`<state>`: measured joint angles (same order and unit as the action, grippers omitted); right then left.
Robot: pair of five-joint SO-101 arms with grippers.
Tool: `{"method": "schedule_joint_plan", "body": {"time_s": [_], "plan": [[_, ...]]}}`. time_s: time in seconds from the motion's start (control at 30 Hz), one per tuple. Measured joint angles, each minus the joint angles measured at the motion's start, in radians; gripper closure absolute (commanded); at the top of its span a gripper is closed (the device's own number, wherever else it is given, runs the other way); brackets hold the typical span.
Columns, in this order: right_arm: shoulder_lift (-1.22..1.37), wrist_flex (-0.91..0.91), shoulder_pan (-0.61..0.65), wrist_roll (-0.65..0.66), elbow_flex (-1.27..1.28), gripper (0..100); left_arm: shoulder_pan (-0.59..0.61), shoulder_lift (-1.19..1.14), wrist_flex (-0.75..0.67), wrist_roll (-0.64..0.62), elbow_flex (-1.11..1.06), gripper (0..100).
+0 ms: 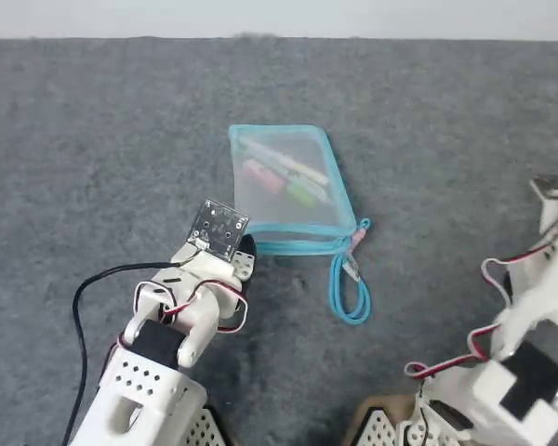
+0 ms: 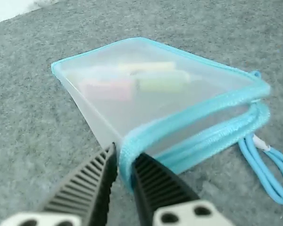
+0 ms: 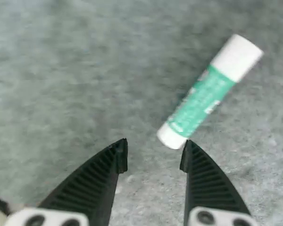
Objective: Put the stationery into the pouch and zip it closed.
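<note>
pouch (image 2: 146, 94) sits just ahead of the left gripper (image 2: 125, 155), jaws pinched on its zipper-edge corner. Probably an anchor so the mouth holds steady for loading. Some stationery (image 2: 132, 80) already inside. glue stick (image 3: 207, 89) lies on the table (image 3: 61, 70) right in front of the right gripper (image 3: 154, 143), jaws spread, its near end just beyond the tips. Looks lined up for a grab.

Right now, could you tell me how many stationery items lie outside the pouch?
1: a glue stick lying just ahead of the open right gripper; others may be hidden.
</note>
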<state>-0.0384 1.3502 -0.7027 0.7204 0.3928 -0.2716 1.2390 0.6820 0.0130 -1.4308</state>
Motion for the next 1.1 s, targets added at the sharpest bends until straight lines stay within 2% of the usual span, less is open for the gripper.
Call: {"method": "schedule_joint_plan", "body": {"time_s": [0.23,0.5,0.7,0.97,1.1], "plan": [[0.138,-0.127,-0.081,-0.031,0.0,81.1,0.0,0.0,0.0,0.0,0.0,99],[0.249,-0.183,-0.084,-0.04,-0.003,82.0,0.0,0.0,0.0,0.0,0.0,99],[0.253,-0.204,-0.095,-0.044,-0.006,97.6,0.0,0.0,0.0,0.0,0.0,99],[0.256,-0.199,-0.098,-0.044,-0.014,99.1,0.0,0.0,0.0,0.0,0.0,99],[0.204,-0.081,-0.08,-0.044,-0.038,99.1,0.0,0.0,0.0,0.0,0.0,99]]}}
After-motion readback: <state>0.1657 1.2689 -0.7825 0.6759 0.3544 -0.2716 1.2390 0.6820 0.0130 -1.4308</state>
